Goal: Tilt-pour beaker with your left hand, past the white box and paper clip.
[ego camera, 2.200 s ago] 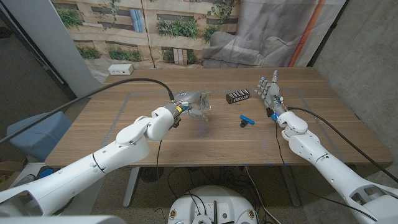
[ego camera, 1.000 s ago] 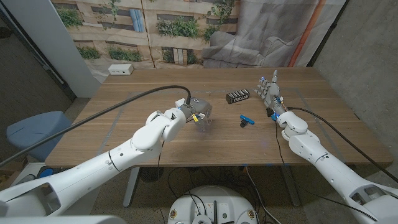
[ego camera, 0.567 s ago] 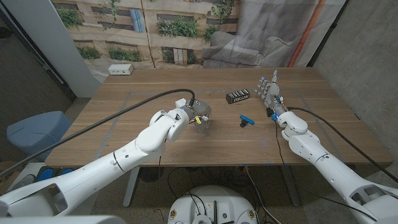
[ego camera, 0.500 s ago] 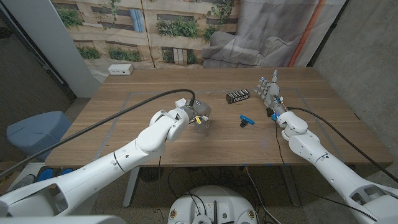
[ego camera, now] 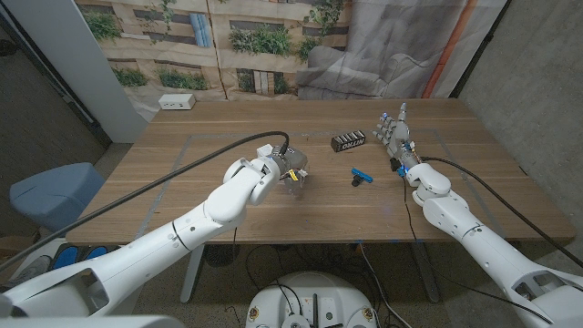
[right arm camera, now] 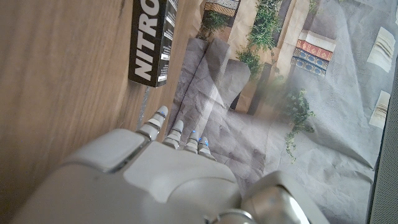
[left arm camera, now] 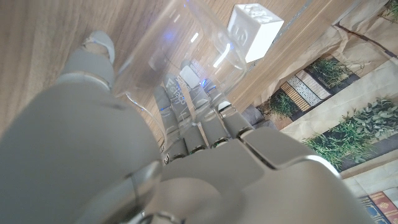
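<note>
**Left robot hand holds the beaker at mid-surface**

The left robot hand (ego camera: 284, 167) grips the clear beaker (ego camera: 296, 179) near the middle of the wooden surface (ego camera: 182, 182). From the head camera the beaker shows just beyond and below the fingers, close above the wood; whether its base touches the surface cannot be told. In the left wrist view the fingers (left arm camera: 186, 109) wrap round the glass wall of the beaker (left arm camera: 174, 56), with the thumb on the other side — the glass lies slanted across that picture.

A white box (ego camera: 177, 102) sits at the far left corner of the surface, well apart from the left robot hand; another white box, close behind that hand, shows past the beaker in the left wrist view (left arm camera: 255, 22). A black box with white lettering (ego camera: 348, 141) lies to the right of the beaker and a little farther back, and it shows beyond the fingertips in the right wrist view (right arm camera: 152, 40). A small blue clip (ego camera: 362, 176) lies between the beaker and the right arm, apart from both.

The right robot hand (ego camera: 395, 133) stands near the right edge with its fingers apart and pointing away from the robot — it holds nothing. A black cable (ego camera: 182, 159) runs along the left arm to its wrist.
</note>
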You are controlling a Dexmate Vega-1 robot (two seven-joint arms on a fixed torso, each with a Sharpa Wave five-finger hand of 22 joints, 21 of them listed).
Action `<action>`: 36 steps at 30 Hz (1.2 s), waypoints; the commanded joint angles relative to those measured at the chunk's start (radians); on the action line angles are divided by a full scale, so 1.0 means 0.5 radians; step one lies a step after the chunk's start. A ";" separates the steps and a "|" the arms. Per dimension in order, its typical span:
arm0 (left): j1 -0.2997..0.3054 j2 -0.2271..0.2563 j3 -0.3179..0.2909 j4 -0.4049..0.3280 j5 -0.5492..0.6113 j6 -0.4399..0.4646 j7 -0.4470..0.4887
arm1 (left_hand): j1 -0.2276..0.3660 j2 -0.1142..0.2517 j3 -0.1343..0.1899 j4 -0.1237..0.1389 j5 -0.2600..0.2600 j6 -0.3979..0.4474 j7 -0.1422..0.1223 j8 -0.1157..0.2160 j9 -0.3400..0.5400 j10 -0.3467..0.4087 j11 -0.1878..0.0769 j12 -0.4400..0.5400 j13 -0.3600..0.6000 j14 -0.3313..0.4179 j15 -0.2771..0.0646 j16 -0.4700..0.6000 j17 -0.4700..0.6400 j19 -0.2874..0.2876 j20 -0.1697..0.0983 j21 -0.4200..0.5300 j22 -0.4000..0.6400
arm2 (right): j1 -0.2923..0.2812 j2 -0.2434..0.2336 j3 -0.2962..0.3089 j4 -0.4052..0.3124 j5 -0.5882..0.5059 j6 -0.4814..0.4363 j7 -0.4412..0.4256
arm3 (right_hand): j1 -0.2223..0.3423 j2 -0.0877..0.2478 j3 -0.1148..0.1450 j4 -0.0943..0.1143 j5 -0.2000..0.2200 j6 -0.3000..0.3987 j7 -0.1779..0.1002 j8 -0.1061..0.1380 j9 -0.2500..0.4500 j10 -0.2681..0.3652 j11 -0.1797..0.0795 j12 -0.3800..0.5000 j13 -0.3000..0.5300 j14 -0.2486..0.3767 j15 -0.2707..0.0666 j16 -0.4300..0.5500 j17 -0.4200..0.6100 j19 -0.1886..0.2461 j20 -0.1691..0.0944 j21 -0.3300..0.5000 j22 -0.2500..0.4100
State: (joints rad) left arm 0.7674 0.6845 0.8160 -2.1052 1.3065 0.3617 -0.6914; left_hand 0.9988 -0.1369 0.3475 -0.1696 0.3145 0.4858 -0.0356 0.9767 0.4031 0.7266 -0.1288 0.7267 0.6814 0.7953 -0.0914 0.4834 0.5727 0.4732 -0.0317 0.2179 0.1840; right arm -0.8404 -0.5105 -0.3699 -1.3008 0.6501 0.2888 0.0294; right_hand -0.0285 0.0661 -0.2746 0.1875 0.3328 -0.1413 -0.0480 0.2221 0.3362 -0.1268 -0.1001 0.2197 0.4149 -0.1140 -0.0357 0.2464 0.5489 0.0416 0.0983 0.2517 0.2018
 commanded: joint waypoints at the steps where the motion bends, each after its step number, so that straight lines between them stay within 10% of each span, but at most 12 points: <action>1: 0.016 -0.040 -0.017 0.020 0.119 -0.043 -0.108 | 0.486 0.499 -0.009 0.000 0.008 0.004 0.010 0.009 0.001 0.062 -0.063 -0.001 -0.001 0.014 -0.221 -0.016 0.001 0.010 0.010 0.000 0.007 | 0.001 0.001 0.000 0.000 0.000 0.001 0.000 | 0.013 0.171 -0.011 0.002 0.012 -0.011 -0.002 0.011 0.003 -0.018 0.005 0.012 0.010 -0.011 -0.039 0.006 0.011 0.002 0.013 0.014 0.009; 36: 0.233 -0.059 -0.225 -0.067 -0.105 0.036 0.370 | 0.490 0.515 -0.017 -0.011 0.018 0.014 0.010 0.010 -0.042 0.079 -0.071 0.001 -0.022 0.042 -0.234 -0.057 -0.008 0.041 -0.005 0.012 0.010 | 0.001 0.001 0.000 0.001 0.000 0.002 0.001 | 0.013 0.171 -0.011 0.002 0.012 -0.011 -0.002 0.011 0.003 -0.018 0.005 0.012 0.010 -0.011 -0.039 0.006 0.011 0.002 0.013 0.014 0.009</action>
State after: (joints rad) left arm 0.8429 0.6512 0.7478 -2.1220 1.3477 0.3539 -0.6444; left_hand 0.9898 -0.1279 0.3393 -0.1696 0.3182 0.4878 -0.0335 0.9804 0.3811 0.7266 -0.1288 0.7211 0.6709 0.8040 -0.0929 0.4606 0.5700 0.4822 -0.0302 0.2179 0.1838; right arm -0.8401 -0.5101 -0.3699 -1.3010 0.6500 0.2890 0.0298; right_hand -0.0285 0.0661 -0.2746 0.1875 0.3328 -0.1413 -0.0480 0.2221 0.3362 -0.1267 -0.1001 0.2197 0.4148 -0.1140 -0.0357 0.2464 0.5489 0.0416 0.0983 0.2517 0.2018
